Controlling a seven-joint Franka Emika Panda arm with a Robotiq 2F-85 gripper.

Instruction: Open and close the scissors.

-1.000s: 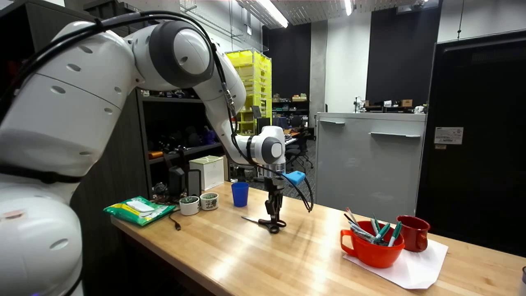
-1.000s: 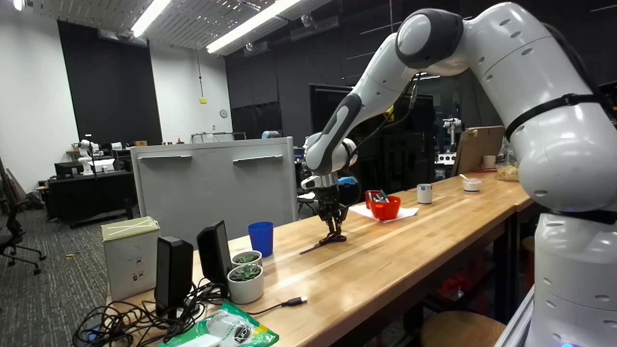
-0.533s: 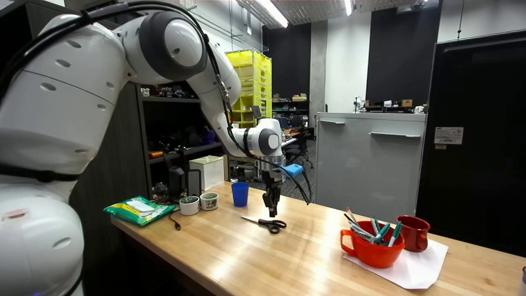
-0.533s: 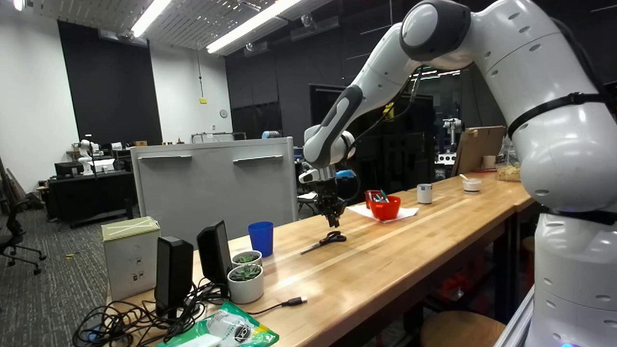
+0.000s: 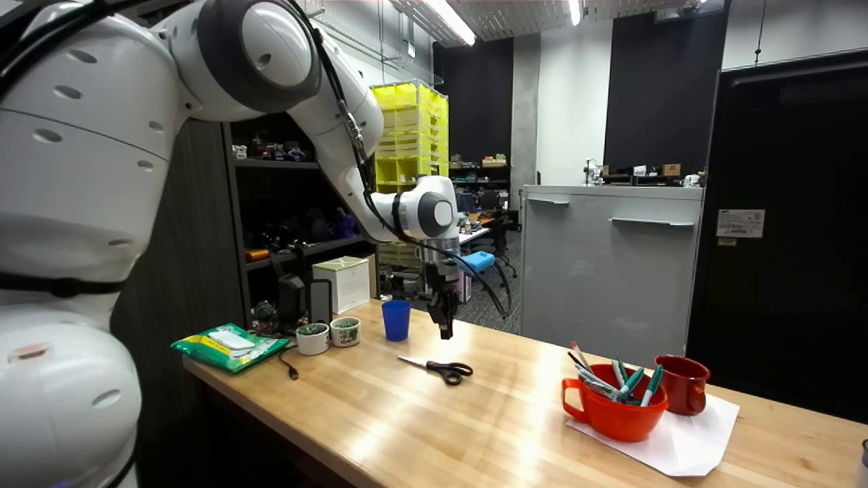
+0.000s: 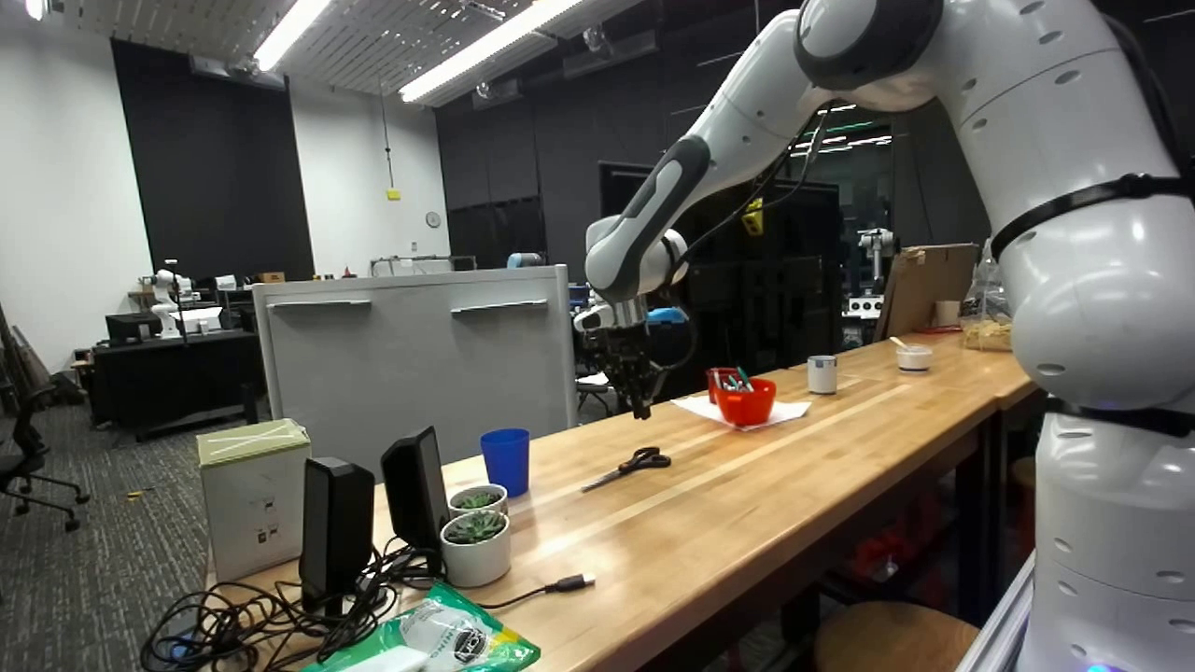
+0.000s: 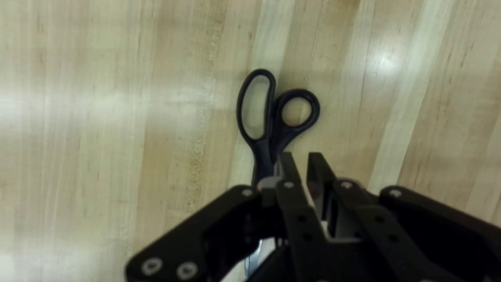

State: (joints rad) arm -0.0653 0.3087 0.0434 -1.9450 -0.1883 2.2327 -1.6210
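Observation:
The scissors [image 5: 441, 367] lie flat on the wooden table with black handles and thin metal blades. In both exterior views the blades look closed together; they also show here [image 6: 640, 460]. In the wrist view the handles [image 7: 263, 154] lie side by side in the middle, and my gripper hides most of the blades. My gripper [image 5: 445, 335] hangs above the table over the scissors, apart from them, and it also shows here [image 6: 640, 413]. In the wrist view its fingertips [image 7: 300, 156] stand slightly apart with a narrow gap and nothing between them.
A blue cup [image 5: 396, 321] stands near the blades, with two potted succulents [image 6: 476, 555] beyond it. A red bowl of pens [image 5: 620, 420] and a dark red mug [image 5: 681, 386] stand on white paper. Black speakers [image 6: 336, 537], cables and a green packet [image 6: 448, 630] occupy one end.
My gripper was down at the scissors' handles a second ago. It has risen steadily away from them. The scissors have stayed in place on the table.

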